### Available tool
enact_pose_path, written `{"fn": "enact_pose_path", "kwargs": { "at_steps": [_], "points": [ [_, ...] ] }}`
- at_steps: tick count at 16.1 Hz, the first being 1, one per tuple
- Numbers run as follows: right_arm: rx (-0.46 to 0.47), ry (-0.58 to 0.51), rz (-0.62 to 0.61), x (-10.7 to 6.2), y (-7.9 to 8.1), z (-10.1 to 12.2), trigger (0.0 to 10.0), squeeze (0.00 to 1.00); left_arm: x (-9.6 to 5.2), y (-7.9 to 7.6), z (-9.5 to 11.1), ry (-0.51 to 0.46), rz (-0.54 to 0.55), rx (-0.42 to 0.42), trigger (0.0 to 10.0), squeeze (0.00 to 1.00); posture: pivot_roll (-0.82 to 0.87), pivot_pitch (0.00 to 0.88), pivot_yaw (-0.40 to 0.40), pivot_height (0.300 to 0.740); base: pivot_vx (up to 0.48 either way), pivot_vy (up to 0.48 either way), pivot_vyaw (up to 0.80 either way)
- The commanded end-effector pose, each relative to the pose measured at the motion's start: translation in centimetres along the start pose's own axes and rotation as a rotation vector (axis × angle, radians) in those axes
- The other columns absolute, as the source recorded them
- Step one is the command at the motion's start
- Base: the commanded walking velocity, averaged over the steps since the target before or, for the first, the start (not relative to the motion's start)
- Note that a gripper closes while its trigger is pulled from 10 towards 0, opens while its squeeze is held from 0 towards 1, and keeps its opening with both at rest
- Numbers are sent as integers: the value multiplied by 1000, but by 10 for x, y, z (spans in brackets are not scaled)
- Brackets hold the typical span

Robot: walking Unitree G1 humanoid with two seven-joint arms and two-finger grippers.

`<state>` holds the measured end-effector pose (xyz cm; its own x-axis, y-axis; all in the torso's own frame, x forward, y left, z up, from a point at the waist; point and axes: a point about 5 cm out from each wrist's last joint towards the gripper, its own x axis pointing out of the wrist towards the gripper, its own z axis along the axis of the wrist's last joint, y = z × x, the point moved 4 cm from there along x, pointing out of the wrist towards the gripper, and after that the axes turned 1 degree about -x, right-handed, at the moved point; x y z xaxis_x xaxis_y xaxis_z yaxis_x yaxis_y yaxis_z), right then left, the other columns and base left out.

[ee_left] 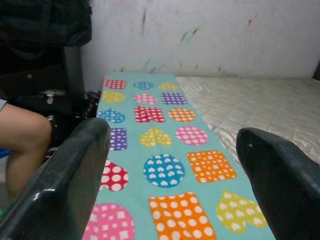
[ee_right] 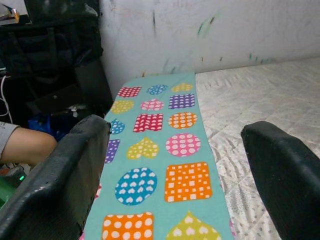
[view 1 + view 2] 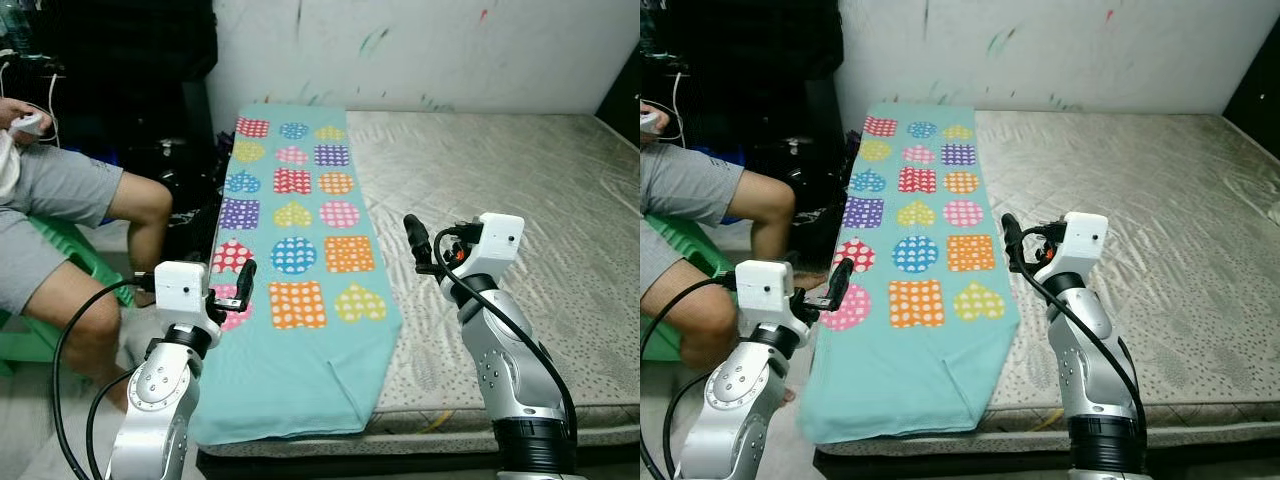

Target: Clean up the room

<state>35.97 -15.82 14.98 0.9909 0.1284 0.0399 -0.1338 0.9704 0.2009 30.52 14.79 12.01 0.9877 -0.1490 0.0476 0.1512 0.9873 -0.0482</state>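
Head and wrist cameras (all bedward): shared blanket.

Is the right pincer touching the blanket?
Apart. Right wrist view: the open right pincer hangs above the blanket, with a clear gap.

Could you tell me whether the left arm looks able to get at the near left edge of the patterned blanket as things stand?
Probably yes. The left gripper hovers open right at the left edge of the blanket, which lies flat along the mattress. Nothing stands between them; the person's knee sits off to the side.
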Motion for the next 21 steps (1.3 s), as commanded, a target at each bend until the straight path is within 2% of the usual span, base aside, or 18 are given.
{"fn": "enact_pose_path", "kwargs": {
  "at_steps": [1, 5, 9, 13, 16, 21],
  "points": [
    [-9, 1, -18, 1, -5, 1, 10000, 0, 1, -2, 3, -6, -3, -2, 10000, 0, -47, 0, 4, 740, 0, 0, 0],
    [-16, 9, -21, 1, -6, -1, 10000, 0, 2, -1, 2, 0, 8, -14, 10000, 0, -48, 0, 4, 740, 0, 472, -600],
    [-24, 11, -25, 0, -8, -2, 10000, 0, 2, 0, 3, -2, 20, -17, 10000, 0, -50, 0, 1, 740, 0, 453, 0],
    [-38, 12, -22, -1, -9, -3, 10000, 0, 2, -1, 4, -10, 5, -34, 10000, 0, -51, 0, 2, 740, 0, 0, 0],
    [-55, 6, 7, -1, -4, -2, 10000, 0, 1, -3, 6, -17, -7, -42, 10000, 0, -53, 0, 5, 740, 0, 0, 0],
    [-61, 11, 7, -2, -4, -3, 10000, 0, 1, -4, 6, -16, -17, -52, 10000, 0, -53, 0, 2, 740, 268, 0, 0]
  ]
}}
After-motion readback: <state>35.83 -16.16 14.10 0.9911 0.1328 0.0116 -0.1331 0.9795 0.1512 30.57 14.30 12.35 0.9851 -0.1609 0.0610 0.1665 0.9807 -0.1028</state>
